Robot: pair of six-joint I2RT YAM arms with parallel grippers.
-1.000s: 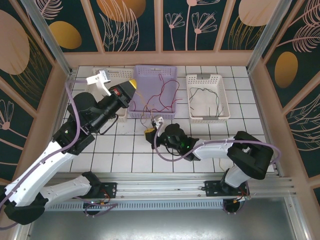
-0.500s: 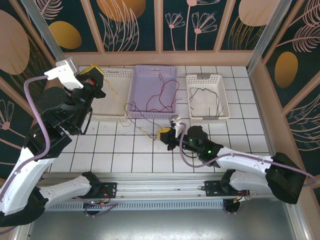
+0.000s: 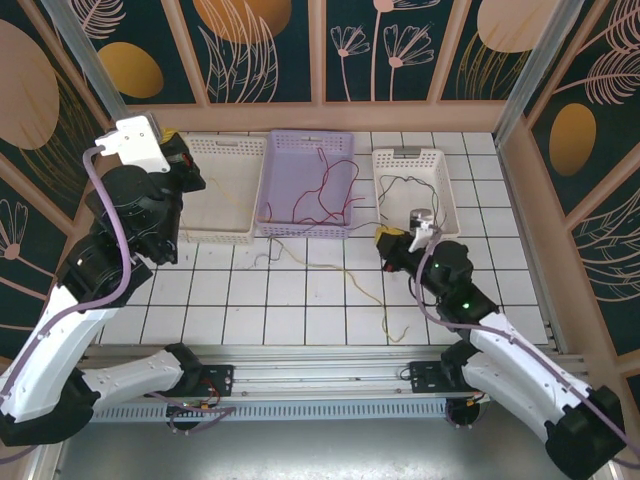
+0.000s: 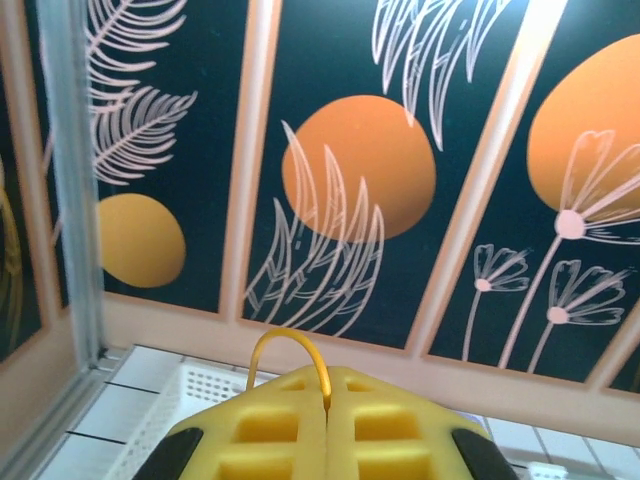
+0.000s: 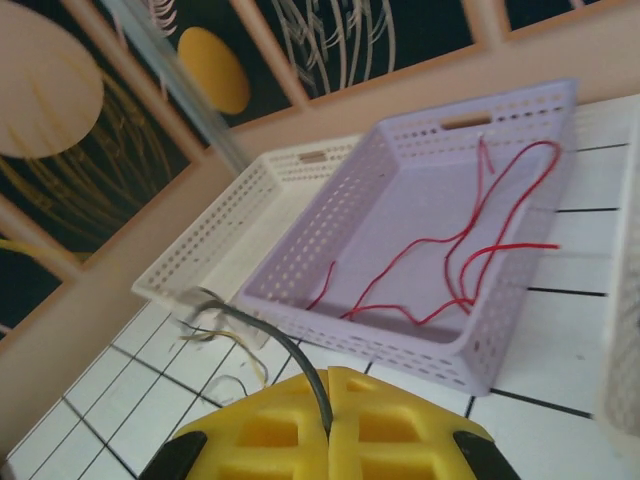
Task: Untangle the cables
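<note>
White tiled tabletop [image 3: 300, 300]. We judge this mid-separation. Left gripper [image 4: 327, 400], raised upper left, pinches a yellow cable [image 4: 283, 333]. Right gripper [image 5: 328, 420], centre right, is clamped on a dark cable [image 5: 300, 365]. The red cables [image 3: 320, 190] lie in the lilac basket [image 3: 275, 215]. Next: pull the strands apart and drop each.

Left arm [image 3: 110, 270] raised over the table's far left corner, left gripper [image 4: 327, 388] clamped on a yellow cable [image 4: 288, 334], right arm [image 3: 500, 340] stretched forward near the right edge, right gripper [image 5: 328, 400] clamped on a dark cable [image 5: 300, 362]

Arms [image 3: 60, 340]: white shells, black joints, lilac cables [image 3: 90, 175] looped outside. Fingers [image 4: 265, 430] yellow, grid-recessed, black-edged. Green light [image 3: 462, 300] on right arm [image 3: 520, 360].
</note>
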